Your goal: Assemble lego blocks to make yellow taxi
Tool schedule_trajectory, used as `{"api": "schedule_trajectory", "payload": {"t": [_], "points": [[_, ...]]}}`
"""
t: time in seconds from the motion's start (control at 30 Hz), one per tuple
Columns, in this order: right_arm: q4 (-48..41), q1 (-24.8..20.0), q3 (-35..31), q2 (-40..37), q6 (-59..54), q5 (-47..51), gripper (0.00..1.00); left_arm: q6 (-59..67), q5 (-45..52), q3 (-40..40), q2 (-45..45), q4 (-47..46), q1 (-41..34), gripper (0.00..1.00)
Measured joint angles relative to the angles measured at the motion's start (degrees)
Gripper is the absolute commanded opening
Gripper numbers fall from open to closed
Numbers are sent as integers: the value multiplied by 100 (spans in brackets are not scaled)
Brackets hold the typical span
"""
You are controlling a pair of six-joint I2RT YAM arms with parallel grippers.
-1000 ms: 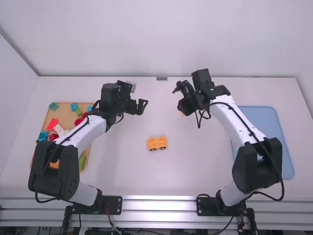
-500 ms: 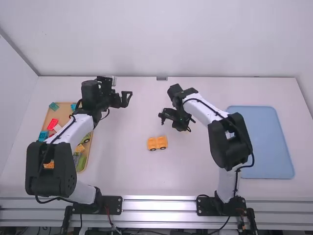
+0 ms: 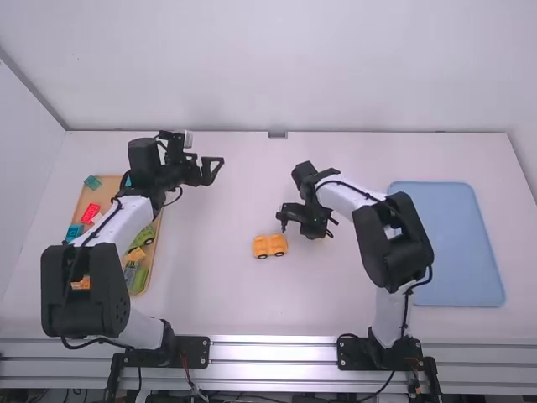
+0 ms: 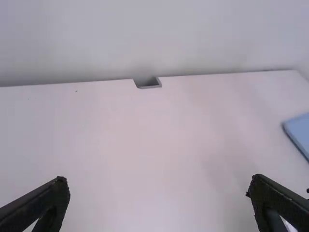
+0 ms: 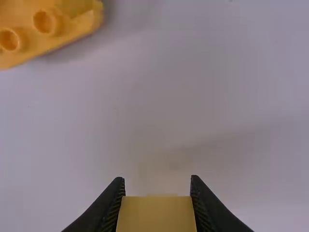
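Orange-yellow wheeled car base [image 3: 270,245] upright on table [image 3: 210,290], yellow block [image 5: 156,215] in right end effector [image 3: 315,225] nearby

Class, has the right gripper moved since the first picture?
Yes: down the high view, the right gripper has come nearer the unmoved yellow wheeled block.

Main passage: the tabletop [image 3: 205,281] offers an open lane between the tray [image 3: 107,190] on the left and the orange wheeled base [image 3: 270,245], running from the near rail [image 3: 273,351] to the far wall [image 3: 277,67]. At its far end, the left claw [image 3: 210,168] hangs over the lane. Access to the tray from above is obstructed by the left arm [image 3: 126,220]. Right of the wheeled base, the right claw [image 3: 306,232], gripping a yellow block [image 5: 157,215], blocks close approach. Between there and the blue board [image 3: 457,243], the right arm [image 3: 352,200] spans overhead. Near-side clearance lies between the two arm bases.
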Motion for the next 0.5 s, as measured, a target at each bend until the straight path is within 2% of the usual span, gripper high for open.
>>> {"api": "schedule_trajectory", "payload": {"t": [0.3, 0.33, 0.37, 0.47, 0.5], "points": [[509, 278, -352, 0, -103, 24, 0, 20, 11, 0, -2, -136, 0, 99], [542, 269, -398, 0, -105, 46, 6, 17, 11, 0, 0, -138, 2, 99], [551, 269, -407, 0, -105, 46, 8, 17, 11, 0, 0, -138, 0, 99], [680, 267, -490, 2, -105, 76, 20, 20, 11, 0, 0, -131, 0, 99], [688, 267, -496, 0, -105, 76, 20, 17, 11, 0, -2, -133, 0, 99]]}}
